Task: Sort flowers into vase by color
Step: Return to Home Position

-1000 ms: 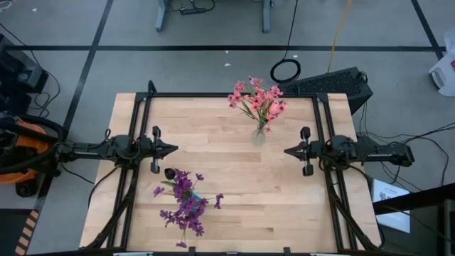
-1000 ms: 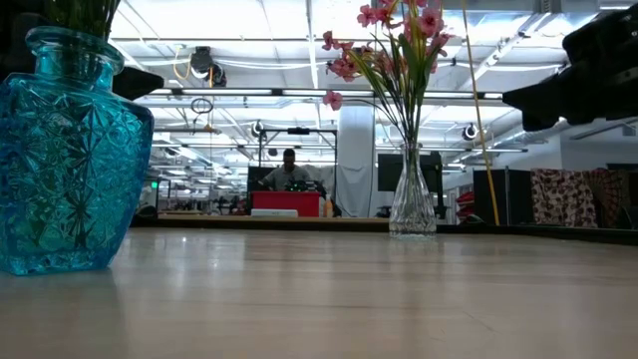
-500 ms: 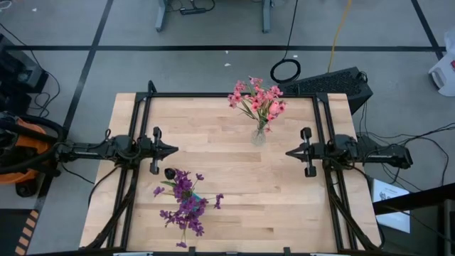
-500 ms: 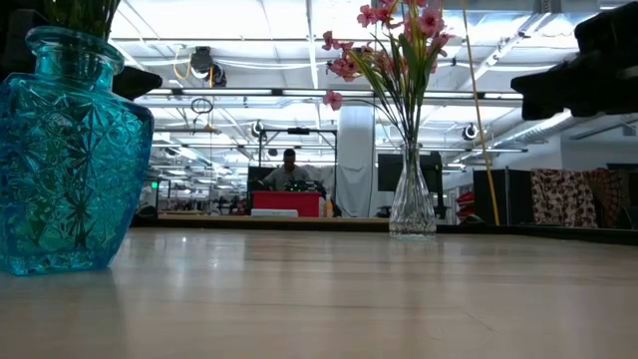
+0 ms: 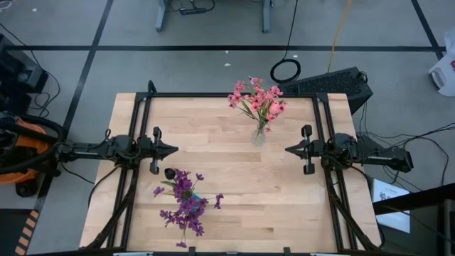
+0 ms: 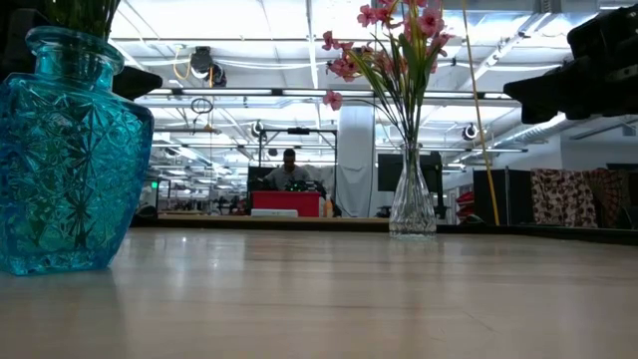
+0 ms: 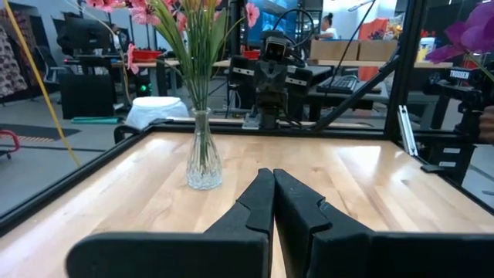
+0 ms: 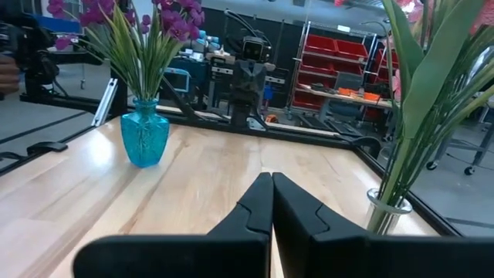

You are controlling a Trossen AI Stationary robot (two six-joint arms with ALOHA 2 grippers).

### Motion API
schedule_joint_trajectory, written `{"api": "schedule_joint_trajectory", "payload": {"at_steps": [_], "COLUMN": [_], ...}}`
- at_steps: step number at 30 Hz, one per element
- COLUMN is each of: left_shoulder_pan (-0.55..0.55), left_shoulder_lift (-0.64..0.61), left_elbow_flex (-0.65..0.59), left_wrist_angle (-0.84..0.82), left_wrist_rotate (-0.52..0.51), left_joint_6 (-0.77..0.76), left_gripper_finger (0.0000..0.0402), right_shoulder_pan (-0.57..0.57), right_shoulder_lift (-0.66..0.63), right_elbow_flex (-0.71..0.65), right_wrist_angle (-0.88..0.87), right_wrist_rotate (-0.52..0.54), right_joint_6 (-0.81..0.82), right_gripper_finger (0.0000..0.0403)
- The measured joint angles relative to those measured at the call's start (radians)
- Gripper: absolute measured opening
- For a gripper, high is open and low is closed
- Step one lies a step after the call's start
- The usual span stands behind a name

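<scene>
Pink flowers (image 5: pixel 257 99) stand with their stems in a clear glass vase (image 5: pixel 258 136) near the table's far edge; the vase (image 6: pixel 412 199) shows in the low view too. Purple flowers (image 5: pixel 186 203) stand in a blue cut-glass vase (image 6: pixel 65 150) near the near edge, left of centre. My left gripper (image 5: pixel 174 149) hovers shut over the table's left half, just beyond the purple flowers. My right gripper (image 5: pixel 287 150) hovers shut over the right half, to the right of the clear vase. In each wrist view the fingers (image 7: pixel 272 176) (image 8: pixel 272 179) meet and hold nothing.
Black frame rails (image 5: pixel 142 114) (image 5: pixel 323 114) run along the table's left and right sides. Bare wood (image 5: pixel 227 178) lies between the two vases and the grippers. In the room beyond the far edge a person (image 6: pixel 289 172) stands by red equipment.
My right gripper has drifted slightly toward the table's right edge and come back. Both grippers have stayed shut, and the vases and flowers have not moved.
</scene>
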Motion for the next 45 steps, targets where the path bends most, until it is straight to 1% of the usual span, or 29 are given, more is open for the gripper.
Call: {"api": "schedule_joint_trajectory", "payload": {"at_steps": [8, 19, 26, 45], "left_shoulder_pan": [0.000, 0.001, 0.011, 0.011], "left_shoulder_lift": [0.000, 0.000, 0.000, 0.002], "left_elbow_flex": [0.000, 0.000, 0.000, 0.000], "left_wrist_angle": [0.003, 0.004, 0.003, 0.014], "left_wrist_rotate": [-0.029, -0.033, -0.022, -0.033], "left_joint_6": [0.035, 0.101, 0.090, 0.105], "left_gripper_finger": [0.0012, 0.0012, 0.0012, 0.0012], "right_shoulder_pan": [0.000, 0.000, 0.000, 0.000], "right_shoulder_lift": [0.001, 0.001, 0.001, 0.001], "right_elbow_flex": [0.000, 0.000, 0.000, 0.000], "right_wrist_angle": [0.000, 0.000, 0.000, 0.000], "right_wrist_rotate": [0.000, 0.000, 0.000, 0.000], "right_joint_6": [0.001, 0.001, 0.001, 0.001], "right_gripper_finger": [0.0000, 0.0000, 0.0000, 0.0000]}}
